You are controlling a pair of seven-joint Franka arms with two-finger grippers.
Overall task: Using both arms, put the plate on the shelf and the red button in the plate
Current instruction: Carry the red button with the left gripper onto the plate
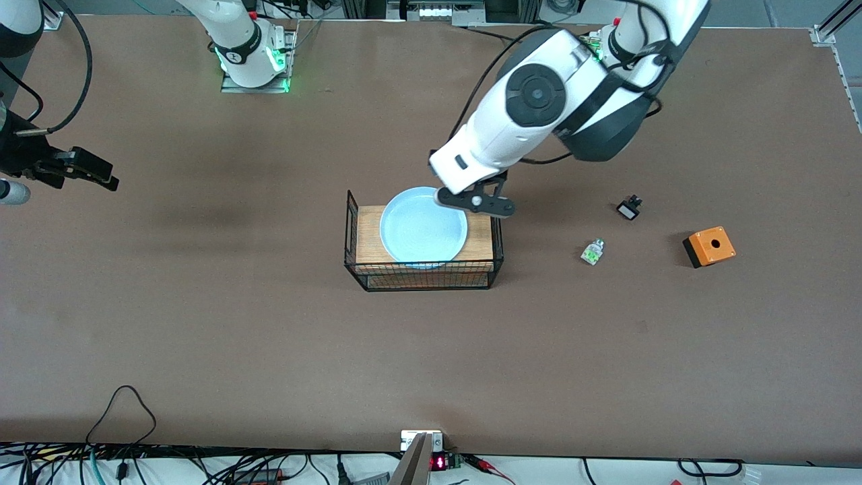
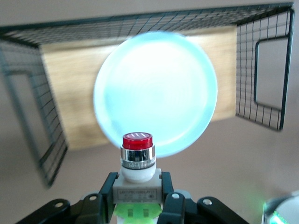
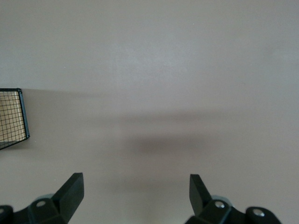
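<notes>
One gripper is engaged: the red button is clamped upright in the left gripper over the plate seated in the wire basket, ready for lowering, while the right gripper is parked wide open over bare table toward the right arm's end.

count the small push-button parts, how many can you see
3: the red button in the left gripper over the plate's rim, the white-green part and black-and-white part beside the orange box.

My left gripper holds the red button over the plate, which lies in the basket. My right gripper waits, fingers apart, over the table at the right arm's end.
</notes>
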